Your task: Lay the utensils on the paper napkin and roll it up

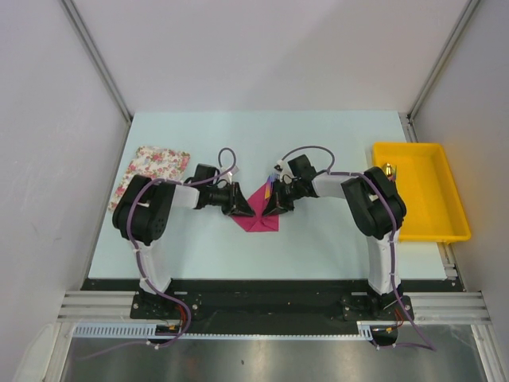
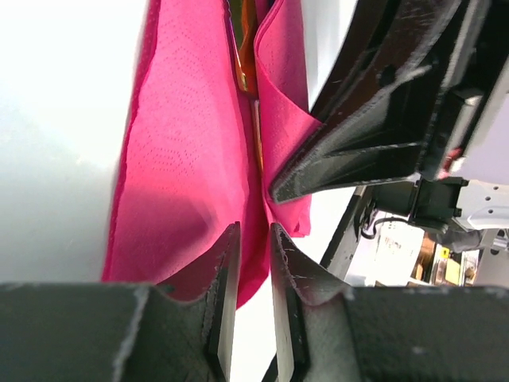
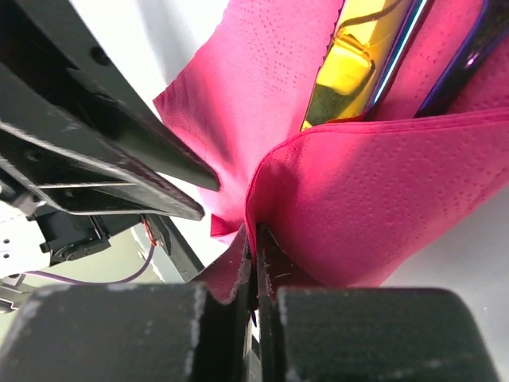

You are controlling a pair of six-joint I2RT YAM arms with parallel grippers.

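Observation:
The magenta paper napkin (image 1: 256, 216) lies mid-table between my two grippers, its right side lifted and folded over. The utensils rest in the fold: a yellow-orange piece (image 3: 350, 64) and a purple one (image 3: 465, 52), their tips sticking out toward the back (image 1: 270, 188). My right gripper (image 3: 254, 232) is shut on the napkin's raised flap (image 3: 374, 191). My left gripper (image 2: 254, 229) is at the napkin's left side (image 2: 183, 159), jaws a little apart, with the paper's edge at its tips but not clamped. The right gripper's fingers (image 2: 374, 135) are close in front of it.
A white floral cloth (image 1: 151, 169) lies at the table's back left. A yellow tray (image 1: 433, 215) stands along the right edge with a small object (image 1: 387, 169) in its far corner. Grey walls close in on both sides.

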